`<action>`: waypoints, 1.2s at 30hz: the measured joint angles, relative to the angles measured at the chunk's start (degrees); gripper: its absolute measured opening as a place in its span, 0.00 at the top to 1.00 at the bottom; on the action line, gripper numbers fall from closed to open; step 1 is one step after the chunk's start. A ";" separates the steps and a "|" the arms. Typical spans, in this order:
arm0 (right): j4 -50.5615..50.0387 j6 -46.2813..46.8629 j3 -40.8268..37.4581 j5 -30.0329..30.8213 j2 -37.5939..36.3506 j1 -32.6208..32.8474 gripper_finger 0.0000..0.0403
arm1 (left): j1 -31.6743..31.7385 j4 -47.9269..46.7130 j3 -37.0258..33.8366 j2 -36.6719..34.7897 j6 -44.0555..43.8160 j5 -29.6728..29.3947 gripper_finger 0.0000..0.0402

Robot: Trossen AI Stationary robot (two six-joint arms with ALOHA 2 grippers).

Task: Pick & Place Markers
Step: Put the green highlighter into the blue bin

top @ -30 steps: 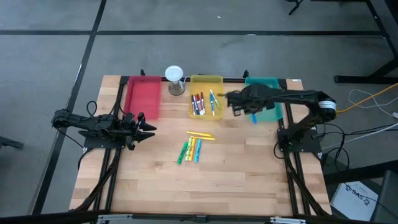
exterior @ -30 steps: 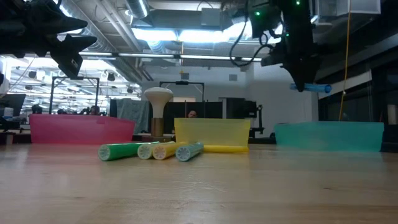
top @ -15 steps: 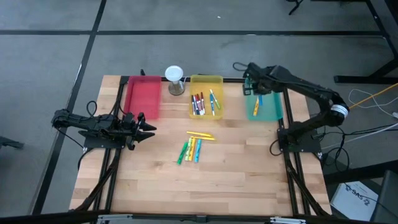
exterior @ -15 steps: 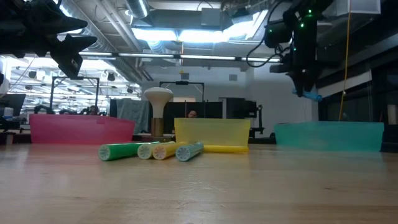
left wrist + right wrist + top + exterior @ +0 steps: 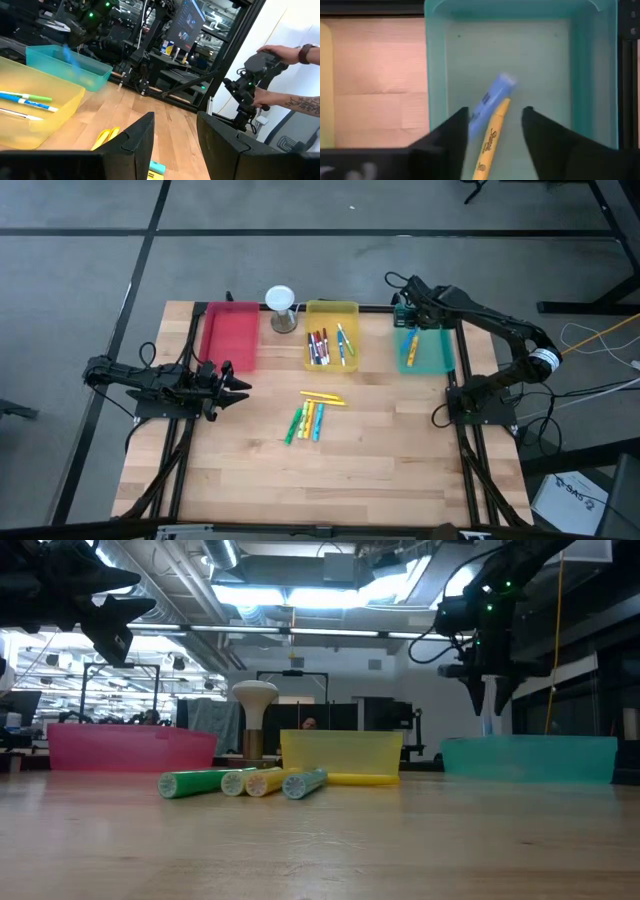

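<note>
Right gripper above teal tray, fingers apart, clamped on nothing. Blue marker and yellow marker directly below in tray, touching. Further markers on table toward 8 o'clock; left gripper parked beyond, fingers parted, empty.

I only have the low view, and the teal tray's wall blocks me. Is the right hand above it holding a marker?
Observer: No. The right hand is open over the teal tray. A blue marker shows blurred beneath it, clear of the fingers.
Operator: Anything else in that tray?
Observer: One yellow marker, right beside the blue one.
Operator: I count four loose marker ends on the table. Is that all?
Observer: No. From above, two more yellow markers lie just behind that cluster.
</note>
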 joint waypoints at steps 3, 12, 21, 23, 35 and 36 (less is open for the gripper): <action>0.28 -0.15 -0.48 0.00 0.00 -0.08 0.44 | 0.01 0.00 0.00 0.01 0.00 0.00 0.64; 1.95 0.24 -0.11 -1.04 0.00 4.46 0.32 | 0.00 0.00 -0.02 0.01 0.00 0.00 0.64; 6.06 0.02 1.56 -4.87 0.00 15.74 0.34 | 0.00 -0.01 -0.01 0.00 0.00 0.00 0.64; 7.31 -0.15 1.56 -5.09 0.00 18.59 0.35 | 0.00 0.00 -0.01 0.02 0.00 0.00 0.64; 15.93 -6.03 1.58 -5.20 0.97 36.50 0.35 | 0.01 0.00 0.00 0.02 0.00 0.00 0.64; 16.40 -7.22 1.58 -5.74 1.55 37.88 0.35 | 0.01 0.00 -0.01 0.00 0.00 0.00 0.64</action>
